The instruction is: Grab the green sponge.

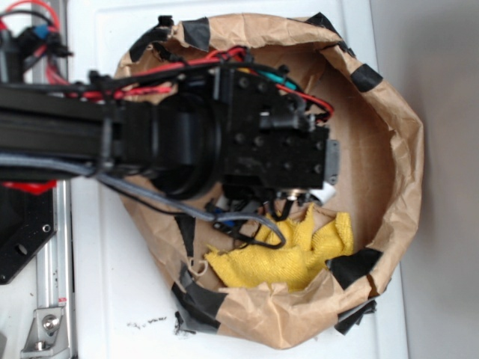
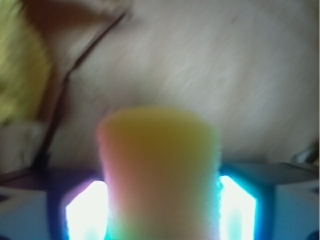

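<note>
In the wrist view the green sponge (image 2: 159, 165), a smooth yellow foam block, fills the space between my two glowing fingers (image 2: 85, 212), which press on both its sides. My gripper (image 2: 160, 210) is shut on it, above the brown paper floor. In the exterior view the black arm and gripper body (image 1: 281, 153) hang over the paper-walled bowl and hide the sponge and the fingertips.
A fuzzy yellow terry cloth (image 1: 288, 250) lies at the bowl's lower side, also at the wrist view's left edge (image 2: 20, 65). The crumpled brown paper wall (image 1: 404, 149), patched with black tape, rings the space. Black and red cables trail over the arm.
</note>
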`<state>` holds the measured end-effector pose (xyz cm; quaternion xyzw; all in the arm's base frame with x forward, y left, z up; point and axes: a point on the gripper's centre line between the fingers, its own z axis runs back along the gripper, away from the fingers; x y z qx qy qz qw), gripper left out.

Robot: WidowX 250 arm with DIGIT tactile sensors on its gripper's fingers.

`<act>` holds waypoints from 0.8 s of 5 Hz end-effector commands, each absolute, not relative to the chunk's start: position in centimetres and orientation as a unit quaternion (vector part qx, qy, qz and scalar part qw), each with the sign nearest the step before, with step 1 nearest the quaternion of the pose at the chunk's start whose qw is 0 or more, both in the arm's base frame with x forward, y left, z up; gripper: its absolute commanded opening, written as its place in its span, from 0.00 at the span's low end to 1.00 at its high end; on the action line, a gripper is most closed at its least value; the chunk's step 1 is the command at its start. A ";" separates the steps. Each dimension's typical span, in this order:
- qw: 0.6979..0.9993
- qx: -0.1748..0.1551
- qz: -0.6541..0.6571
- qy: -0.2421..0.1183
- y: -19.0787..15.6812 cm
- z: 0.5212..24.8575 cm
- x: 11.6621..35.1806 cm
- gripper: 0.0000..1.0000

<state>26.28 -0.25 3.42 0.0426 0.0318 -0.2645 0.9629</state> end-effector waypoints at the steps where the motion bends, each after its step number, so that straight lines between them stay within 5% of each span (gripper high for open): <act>1: 0.967 0.070 -0.240 -0.056 0.9 12.8 27.0 0.00; 2: 0.973 0.076 -0.201 -0.080 0.7 17.9 28.0 0.00; 3: 0.989 0.087 -0.105 -0.056 1.4 20.0 27.6 0.00; 4: 0.992 0.074 -0.094 -0.041 1.5 19.6 26.2 0.00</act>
